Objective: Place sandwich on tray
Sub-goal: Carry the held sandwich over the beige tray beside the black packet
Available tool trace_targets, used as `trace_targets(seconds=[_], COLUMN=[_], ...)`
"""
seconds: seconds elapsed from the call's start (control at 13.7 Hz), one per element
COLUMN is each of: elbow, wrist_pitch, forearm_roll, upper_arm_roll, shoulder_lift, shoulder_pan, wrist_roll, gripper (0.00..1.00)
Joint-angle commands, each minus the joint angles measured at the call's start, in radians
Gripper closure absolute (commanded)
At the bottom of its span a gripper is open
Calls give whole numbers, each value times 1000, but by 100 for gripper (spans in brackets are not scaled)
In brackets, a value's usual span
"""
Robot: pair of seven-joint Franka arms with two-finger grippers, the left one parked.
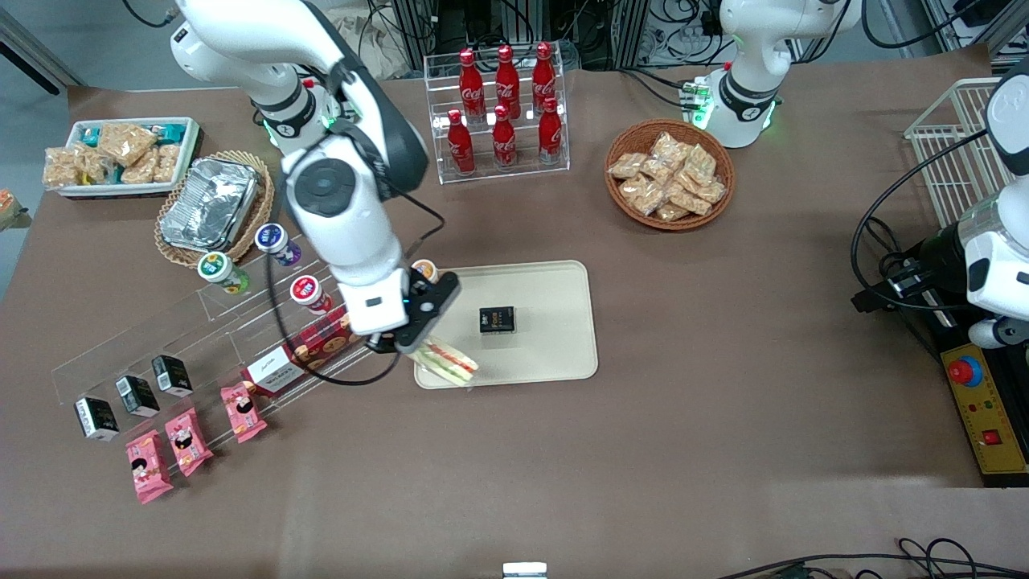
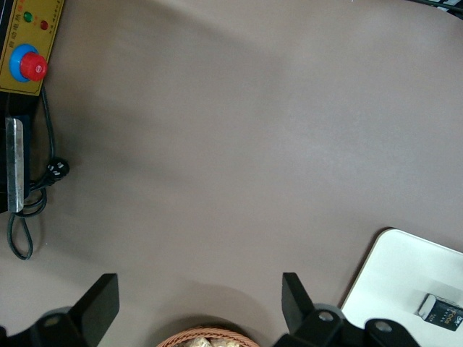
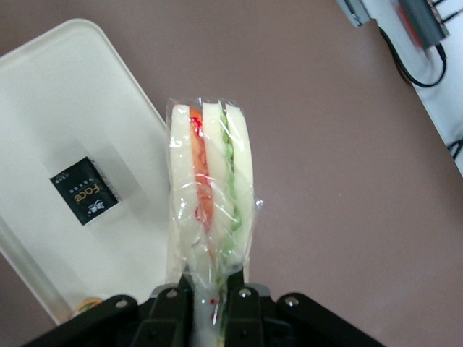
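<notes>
Gripper point(image 3: 210, 300) fingers clamp the clear-wrapped triangular wedge sandwich point(image 3: 210, 210) by one end, over the edge of the flat cream-beige plastic tray point(image 1: 555, 338) nearest the front camera; a small black packet point(image 1: 496, 319) lies on the tray's middle.

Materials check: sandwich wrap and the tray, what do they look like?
The sandwich, clamped in the end effector over the tray's edge, is wrapped in thin clear film: glossy and creased, filling showing through. The tray looks like matte cream plastic: smooth, with moulded rounded corners.
</notes>
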Motion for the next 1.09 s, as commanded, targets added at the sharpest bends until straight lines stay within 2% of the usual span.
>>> trace_targets(seconds=[0.0, 0.07, 0.66, 0.73, 0.8, 0.95, 1.02], elbow=[19, 16, -76, -94, -103, -106, -106], wrist_pitch=[43, 65, 330, 358, 378, 387, 387], forearm_roll=[-47, -63, -67, -67, -67, -67, -67], upper_arm_roll=[-13, -13, -14, -14, -14, -14, -14], shoulder_lift=[69, 88, 209, 211, 215, 222, 220], shoulder_pan=[42, 51, 123, 125, 135, 152, 152], wrist_roll=[-27, -30, -26, -26, -26, -24, -23], gripper=[80, 80, 72, 60, 38, 0, 0])
